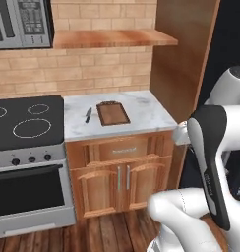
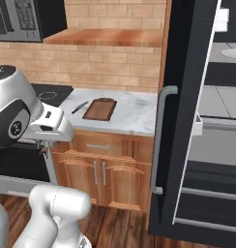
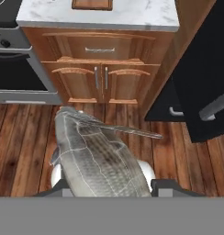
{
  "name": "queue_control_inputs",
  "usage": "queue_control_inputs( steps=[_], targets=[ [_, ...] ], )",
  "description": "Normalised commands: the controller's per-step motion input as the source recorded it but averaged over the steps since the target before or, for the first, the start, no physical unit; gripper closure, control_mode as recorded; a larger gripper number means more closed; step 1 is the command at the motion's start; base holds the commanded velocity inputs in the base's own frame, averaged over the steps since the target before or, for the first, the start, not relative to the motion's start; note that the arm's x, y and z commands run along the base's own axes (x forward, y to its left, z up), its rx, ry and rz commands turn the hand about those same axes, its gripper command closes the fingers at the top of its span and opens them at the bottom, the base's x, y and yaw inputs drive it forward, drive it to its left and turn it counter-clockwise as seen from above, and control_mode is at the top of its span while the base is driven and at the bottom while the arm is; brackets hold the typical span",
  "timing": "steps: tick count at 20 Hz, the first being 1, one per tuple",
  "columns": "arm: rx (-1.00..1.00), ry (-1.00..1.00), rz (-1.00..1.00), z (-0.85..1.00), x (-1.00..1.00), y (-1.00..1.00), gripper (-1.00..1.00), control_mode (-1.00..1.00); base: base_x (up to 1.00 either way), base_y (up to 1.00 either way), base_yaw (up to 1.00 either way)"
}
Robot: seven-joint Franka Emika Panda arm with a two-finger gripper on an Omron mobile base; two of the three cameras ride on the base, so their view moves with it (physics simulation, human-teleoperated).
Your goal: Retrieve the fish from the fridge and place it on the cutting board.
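Observation:
The grey-silver fish (image 3: pixel 98 158) sits between the fingers of my gripper (image 3: pixel 103 184), which is shut on it, held over the wooden floor in front of the cabinets. The hand (image 2: pixel 48 127) is to the left of the open fridge door (image 2: pixel 187 121). The brown cutting board (image 1: pixel 112 113) (image 2: pixel 99 109) lies on the marble counter (image 1: pixel 141 110), and its near edge (image 3: pixel 91 4) shows at the top of the hand view. The fridge (image 3: pixel 203 87) stands open to the right of the counter, its grey shelves (image 2: pixel 221 104) showing.
A black-handled knife (image 1: pixel 88 115) (image 2: pixel 79 107) lies just left of the board. The stove (image 1: pixel 23 123) with its oven is left of the counter, with a microwave (image 1: pixel 18 22) above. A wooden shelf (image 1: pixel 112 38) hangs over the counter. A white plate (image 2: pixel 232 52) rests on an upper fridge shelf.

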Motion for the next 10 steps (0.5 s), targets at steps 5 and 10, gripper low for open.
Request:
queue_control_inputs(
  steps=[5,10],
  targets=[
    [0.00,0.00,0.00,0.00,0.00,0.00,1.00,1.00,0.68,0.26,0.14],
    [0.00,0.00,0.00,0.00,0.00,0.00,1.00,1.00,0.85,0.30,0.13]
  ],
)
